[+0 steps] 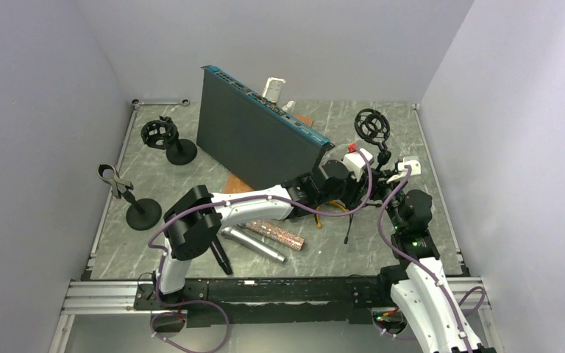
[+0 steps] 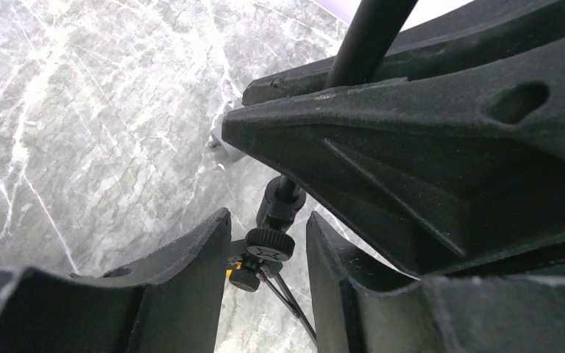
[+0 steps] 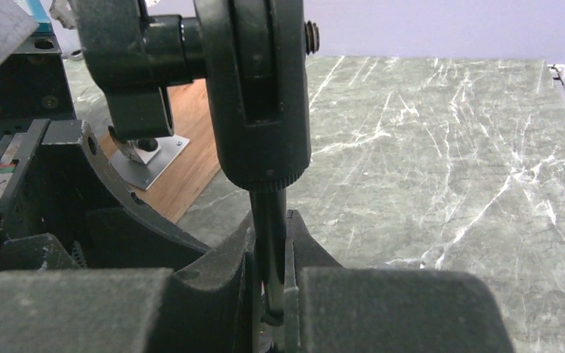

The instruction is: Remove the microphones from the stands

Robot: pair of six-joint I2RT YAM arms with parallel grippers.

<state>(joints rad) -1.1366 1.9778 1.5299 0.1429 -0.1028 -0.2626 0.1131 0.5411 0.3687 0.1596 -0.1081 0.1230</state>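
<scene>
Left arm reaching across the grey marble worktop, left claw sitting half open around the thin black stand pole, right claw squeezing it tight

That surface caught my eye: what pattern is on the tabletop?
The tabletop is grey-green marble with thin white veins, clearest in the right wrist view.

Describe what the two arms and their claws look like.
Both the left arm and the right arm have white links between bulky black joints, with a purple cable looping along each. A small green light glows on the right arm. The left claw and right claw have matte black, rough-surfaced fingers.
</scene>
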